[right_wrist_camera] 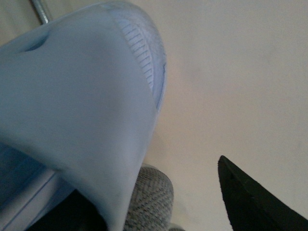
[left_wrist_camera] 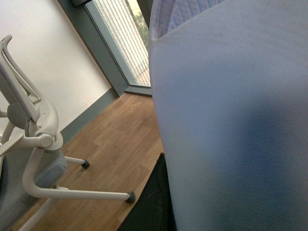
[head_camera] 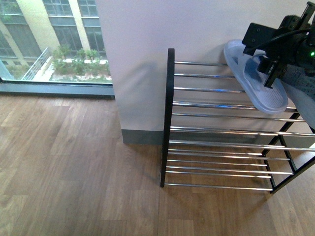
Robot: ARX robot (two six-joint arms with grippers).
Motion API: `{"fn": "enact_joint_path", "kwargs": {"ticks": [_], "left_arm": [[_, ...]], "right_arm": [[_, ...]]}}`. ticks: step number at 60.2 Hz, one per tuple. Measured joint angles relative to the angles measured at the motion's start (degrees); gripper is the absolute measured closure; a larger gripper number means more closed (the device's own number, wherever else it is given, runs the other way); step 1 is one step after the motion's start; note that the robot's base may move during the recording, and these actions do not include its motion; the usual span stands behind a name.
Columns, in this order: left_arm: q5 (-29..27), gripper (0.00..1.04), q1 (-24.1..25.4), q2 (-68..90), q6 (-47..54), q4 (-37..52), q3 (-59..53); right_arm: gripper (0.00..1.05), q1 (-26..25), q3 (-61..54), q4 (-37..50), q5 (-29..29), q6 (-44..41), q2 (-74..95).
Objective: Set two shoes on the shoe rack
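front view: one shoe (head_camera: pixel 256 81) is at the upper right of the frame, sole outward, tilted with its toe toward the wall, over the top tier of the shoe rack (head_camera: pixel 221 142). the right gripper (head_camera: pixel 271 63) sits against the sole near its middle; it is partly open and opening, not clamped on the shoe. a patch of grey knit shows at the far right edge of the frame (possibly the second shoe, too cropped to say).

right wrist view: the pale sole fills the left of the frame, with tread ribs near the upper centre and grey knit below. a chrome rod shows at the upper left.

left wrist view: a pale surface fills most of the frame, with a white office chair (left_wrist_camera: pixel 33 159) at the lower left. the left gripper is shut, and what it holds, if anything, is unclear.

step in hand, as judged: setting the shoe onto the top tier. to do it well, rotate the shoe so the sole faces down and spans at least two rods, lower until the sole rests, then release. keep it toward one side so the other shoe fits beside it. risk: a tilted release lets the toe slip between rods.
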Motion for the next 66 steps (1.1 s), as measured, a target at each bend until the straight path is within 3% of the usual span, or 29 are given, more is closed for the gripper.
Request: {"fn": "enact_joint_path", "kwargs": {"ticks": [9, 15, 21, 37, 48, 66], "left_arm": [[0.0, 1.03, 0.0, 0.0, 0.0, 0.0, 0.0], [0.0, 1.03, 0.0, 0.0, 0.0, 0.0, 0.0], [0.0, 1.03, 0.0, 0.0, 0.0, 0.0, 0.0], [0.0, 1.03, 0.0, 0.0, 0.0, 0.0, 0.0], [0.0, 1.03, 0.0, 0.0, 0.0, 0.0, 0.0], [0.0, 1.03, 0.0, 0.0, 0.0, 0.0, 0.0]], "right_arm": [[0.24, 0.0, -1.3, -5.2, 0.7, 3.8, -4.6], [0.08, -0.1, -1.2, -14.9, 0.7, 9.5, -8.4], [0.09, -0.5, 0.3, -26.5, -0.7, 14.4, -10.7], [0.09, -2.4, 2.9, -35.8, -0.6, 23.4, -10.6], [0.09, -2.3, 2.9, -33.4, 0.8, 25.7, -10.6], [0.09, -1.8, 3.1, -36.6, 0.2, 31.1, -10.1]]}}
